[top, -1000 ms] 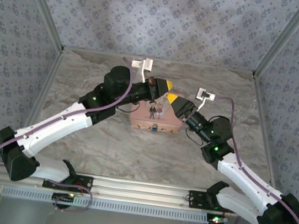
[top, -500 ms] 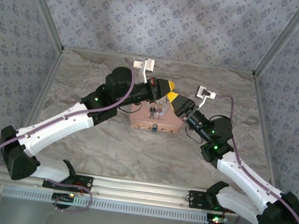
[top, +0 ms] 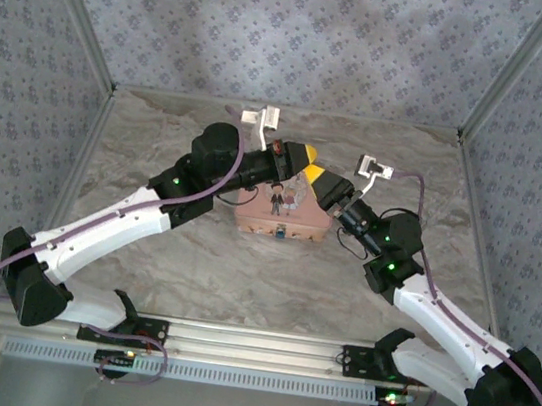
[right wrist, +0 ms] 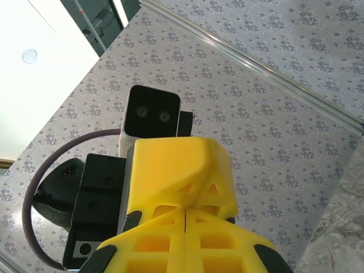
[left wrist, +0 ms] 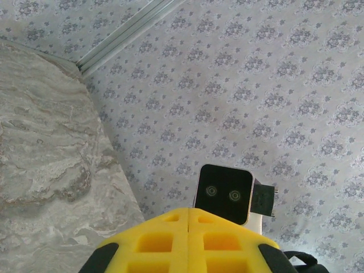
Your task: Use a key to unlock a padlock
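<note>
The tiny blue-teal padlock (top: pixel 279 230) hangs at the near face of the pink picture tin (top: pixel 293 224) in the middle of the table. The key is hidden. My left gripper (top: pixel 307 155) and right gripper (top: pixel 311 173) meet tip to tip above the tin's far edge. In the left wrist view my left gripper (left wrist: pixel 189 211) is shut, its yellow fingers pressed together with nothing showing between them. My right gripper (right wrist: pixel 186 211) is shut too, and the left gripper's yellow fingers (right wrist: pixel 179 170) sit right against its tips.
The marble tabletop (top: pixel 192 263) is boxed in by patterned walls on three sides. The right wrist camera (left wrist: pixel 223 193) faces the left one (right wrist: pixel 152 114) at close range. Both arms' cables loop over their forearms.
The right gripper has stayed about where it was, and the left gripper shifted slightly right. Their yellow tips went from apart to touching above the tin.
</note>
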`<state>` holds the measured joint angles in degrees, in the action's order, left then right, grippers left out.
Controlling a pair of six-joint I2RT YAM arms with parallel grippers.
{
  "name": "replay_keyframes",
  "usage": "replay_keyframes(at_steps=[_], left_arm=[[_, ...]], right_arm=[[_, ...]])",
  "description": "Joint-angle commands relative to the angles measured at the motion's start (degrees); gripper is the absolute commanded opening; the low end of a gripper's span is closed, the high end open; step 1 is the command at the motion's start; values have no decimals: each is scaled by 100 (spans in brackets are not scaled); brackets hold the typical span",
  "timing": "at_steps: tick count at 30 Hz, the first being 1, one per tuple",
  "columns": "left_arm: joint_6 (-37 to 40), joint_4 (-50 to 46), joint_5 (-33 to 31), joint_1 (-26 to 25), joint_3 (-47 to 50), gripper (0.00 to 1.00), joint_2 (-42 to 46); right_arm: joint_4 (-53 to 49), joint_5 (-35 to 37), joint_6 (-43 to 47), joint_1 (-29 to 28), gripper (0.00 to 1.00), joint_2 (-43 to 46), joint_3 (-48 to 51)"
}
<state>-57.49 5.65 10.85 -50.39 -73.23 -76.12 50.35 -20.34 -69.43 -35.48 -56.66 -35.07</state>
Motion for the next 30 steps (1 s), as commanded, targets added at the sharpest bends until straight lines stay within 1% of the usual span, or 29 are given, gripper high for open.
replay_keyframes(at_steps=[1,2,3,4,5,8,14,17,19,21,22,23,25,27,29,30], left_arm=[[104,84,-10,-85,29,1,148],[128,7,-16,-85,23,13,183],[149,-46,-36,-85,19,27,213],[178,-123,-48,-81,18,37,258],[228,-212,-49,-55,10,44,307],[405,-501,94,24,-55,50,430],[538,-886,672,163,-133,50,510],[522,-910,1018,218,-175,50,457],[510,-830,1278,238,-211,52,382],[530,-911,1387,236,-313,50,315],[533,-934,1402,234,-323,46,292],[530,-926,1394,236,-316,41,291],[520,-852,1367,241,-286,33,291],[520,-814,1354,241,-285,23,290],[512,-789,1358,256,-280,9,283],[515,-785,1353,250,-285,5,288]], right_arm=[[-85,-224,191,22,0,145,-88],[-184,-272,247,52,0,198,-88],[-281,-328,298,92,0,252,-100],[-423,-421,362,147,0,313,-119],[-570,-534,421,227,0,373,-148],[-875,-857,559,458,0,524,-203],[-1128,-1437,658,724,0,645,-353],[-1330,-1613,761,732,0,642,-473],[-1451,-1713,816,743,0,635,-547],[-1474,-1825,816,743,0,605,-586],[-1508,-1876,817,740,0,594,-621],[-1522,-1915,827,743,0,582,-640],[-1541,-1930,825,736,0,573,-633],[-1572,-1955,834,736,0,569,-640],[-1595,-1952,831,729,0,574,-641],[-1606,-1948,843,736,0,581,-641]])
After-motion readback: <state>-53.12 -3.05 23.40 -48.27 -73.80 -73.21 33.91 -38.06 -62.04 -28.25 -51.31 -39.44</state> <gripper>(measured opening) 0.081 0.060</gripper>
